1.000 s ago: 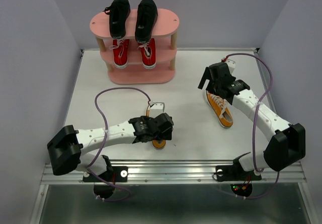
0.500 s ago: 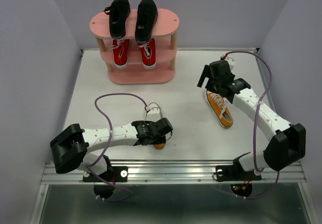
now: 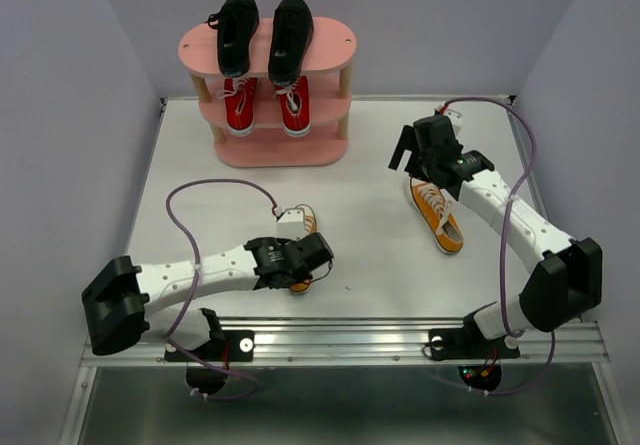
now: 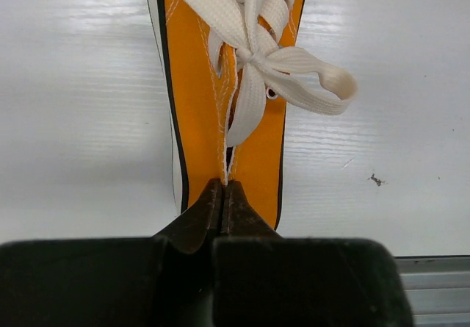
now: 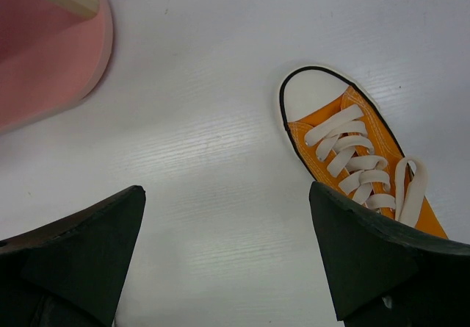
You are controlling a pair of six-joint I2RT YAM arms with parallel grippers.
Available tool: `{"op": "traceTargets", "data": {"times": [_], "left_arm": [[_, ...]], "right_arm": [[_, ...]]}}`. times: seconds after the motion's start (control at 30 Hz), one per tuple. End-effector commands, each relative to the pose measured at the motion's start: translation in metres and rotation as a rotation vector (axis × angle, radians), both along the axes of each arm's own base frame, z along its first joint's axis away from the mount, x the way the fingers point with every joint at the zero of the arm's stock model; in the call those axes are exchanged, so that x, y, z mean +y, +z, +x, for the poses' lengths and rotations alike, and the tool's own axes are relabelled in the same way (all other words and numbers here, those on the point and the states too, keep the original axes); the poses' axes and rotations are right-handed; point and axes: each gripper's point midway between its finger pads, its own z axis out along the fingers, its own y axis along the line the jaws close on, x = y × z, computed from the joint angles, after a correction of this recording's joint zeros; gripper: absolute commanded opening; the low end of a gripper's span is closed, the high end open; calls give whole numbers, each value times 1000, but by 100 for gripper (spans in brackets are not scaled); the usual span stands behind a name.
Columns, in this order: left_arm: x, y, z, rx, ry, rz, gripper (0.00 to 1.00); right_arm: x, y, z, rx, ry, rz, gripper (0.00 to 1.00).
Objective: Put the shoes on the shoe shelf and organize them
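Left gripper (image 4: 222, 193) is pinched together on thin canvas at the throat of the near orange sneaker (image 4: 197, 121), which lies on the table (image 3: 370, 255), well apart from the pink shoe shelf (image 3: 330, 40). So slim a pinch may slip, or let the shoe swing, once lifted. Right gripper (image 5: 226, 195) hangs spread wide above the other orange sneaker (image 5: 352, 158), gripping nothing.

White table (image 3: 380, 255) under soft, even light, pale lavender walls (image 3: 450, 25) boxing it in, metal rail (image 3: 350, 340) along the near edge.
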Motion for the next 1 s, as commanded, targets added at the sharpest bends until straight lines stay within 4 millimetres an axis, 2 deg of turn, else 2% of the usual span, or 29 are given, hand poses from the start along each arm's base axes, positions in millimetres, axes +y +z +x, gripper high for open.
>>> {"op": "traceTargets", "data": {"times": [0.0,0.1,0.2,0.3,0.43,0.67,0.7,0.77,0.8,0.83,0.9,0.97], "left_arm": [[31,57,24,-167,81,18,0],[42,70,34,-203,118,5,0],[49,58,39,-199,124,30,0],[52,37,42,-188,129,61,0],[52,29,49,-198,146,73,0],[46,8,41,-130,148,32,0],[44,5,40,-116,155,22,10],[42,-2,35,-82,163,15,41],[42,-6,34,-69,176,13,67],[41,-8,33,-61,182,10,77],[40,-11,29,-43,188,7,89],[39,-13,27,-28,189,-4,92]], "right_arm": [[5,20,14,-59,4,27,99],[5,17,14,-52,5,26,99],[7,15,16,-50,7,30,99],[6,13,15,-46,4,30,99],[5,13,13,-55,-3,34,99],[3,13,13,-58,-2,21,99],[3,14,13,-59,-4,24,99],[3,13,13,-58,-4,24,99],[3,13,14,-56,-4,23,99],[3,12,13,-55,-3,23,99],[4,11,13,-51,0,22,99],[3,11,13,-51,-1,23,99]]}}
